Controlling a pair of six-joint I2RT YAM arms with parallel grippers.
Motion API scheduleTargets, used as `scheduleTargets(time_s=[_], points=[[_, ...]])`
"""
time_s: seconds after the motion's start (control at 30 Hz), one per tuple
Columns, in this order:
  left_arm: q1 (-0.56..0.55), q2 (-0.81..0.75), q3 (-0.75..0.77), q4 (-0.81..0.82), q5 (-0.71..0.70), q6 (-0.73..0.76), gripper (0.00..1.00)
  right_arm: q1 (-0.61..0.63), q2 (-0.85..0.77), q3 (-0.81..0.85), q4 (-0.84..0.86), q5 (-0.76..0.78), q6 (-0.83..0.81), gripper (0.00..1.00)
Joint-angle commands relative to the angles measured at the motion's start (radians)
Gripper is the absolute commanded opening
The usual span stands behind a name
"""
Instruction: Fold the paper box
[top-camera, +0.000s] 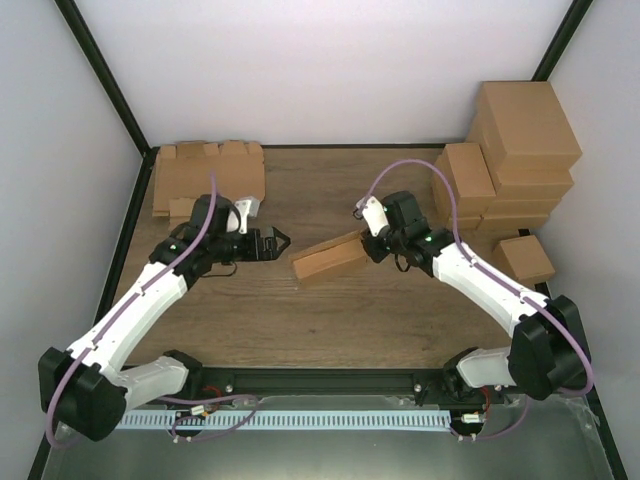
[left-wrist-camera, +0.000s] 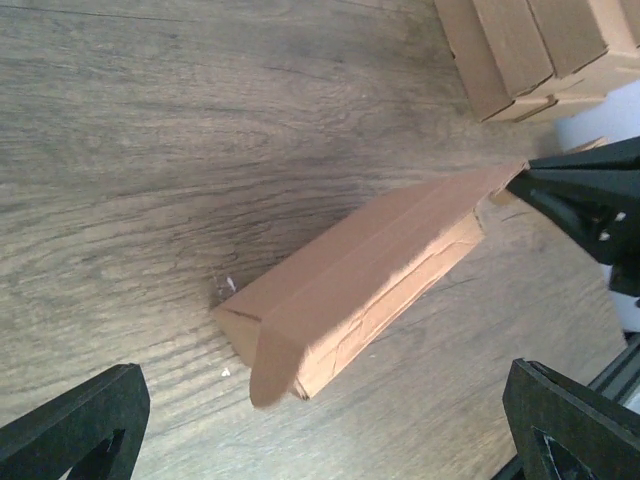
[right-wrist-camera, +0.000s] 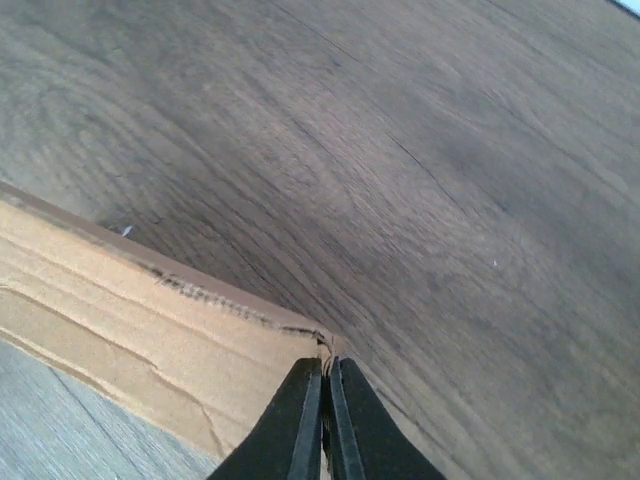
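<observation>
The right arm reaches forward and inward from its base at the table's (top-camera: 330, 325) near edge, elbow bent and wrist turned toward the centre. Its right gripper (top-camera: 366, 240) is clenched on the thin top corner of the paper box (top-camera: 331, 258). In the right wrist view the two black fingers (right-wrist-camera: 325, 420) are pressed together with the cardboard corner (right-wrist-camera: 130, 320) meeting their tips.

The left arm stretches from the opposite corner, forearm angled up the table, its left gripper (top-camera: 278, 241) spread wide and holding nothing. It is aimed at the box's free end from just beside it, without touching. In the left wrist view the fingers (left-wrist-camera: 75, 425) frame the bottom corners, and the partly folded box (left-wrist-camera: 350, 290) lies diagonally between and beyond them. One long panel is raised along a crease, and a rounded flap droops at the near end (its underside is in shadow). The far end meets the right gripper (left-wrist-camera: 515, 183).

The box sits mid-table on the wood-grain surface. A pile of flat cardboard blanks (top-camera: 208, 175) lies at the back left, and stacked folded boxes (top-camera: 510, 170) stand at the back right, well apart from it.
</observation>
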Motion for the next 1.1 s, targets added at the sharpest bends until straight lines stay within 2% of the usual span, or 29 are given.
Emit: scheduleTargets(time_s=[0.0,0.17,0.27,0.37,0.57,0.8,1.07], points=[[0.004,0.030,0.007,0.060,-0.009,0.106,1.00,-0.003,-0.008,0.018,-0.013,0.081,0.226,0.04],[0.003,0.044,-0.002,0.088,0.014,0.138,1.00,-0.004,0.080,0.080,-0.091,0.124,0.375,0.01],[0.003,0.055,-0.004,0.082,-0.008,0.162,1.00,-0.003,0.094,0.070,-0.081,0.114,0.436,0.01],[0.002,0.070,-0.010,0.086,-0.001,0.192,0.95,-0.003,0.077,0.030,-0.047,0.093,0.470,0.01],[-0.019,0.153,0.003,0.052,0.012,0.271,0.81,-0.003,0.043,-0.005,-0.042,0.080,0.460,0.04],[-0.094,0.195,0.003,0.078,-0.072,0.234,0.67,-0.003,0.032,-0.022,-0.055,0.084,0.442,0.10],[-0.139,0.222,0.018,0.066,-0.185,0.203,0.61,-0.003,0.025,-0.024,-0.052,0.067,0.454,0.11]])
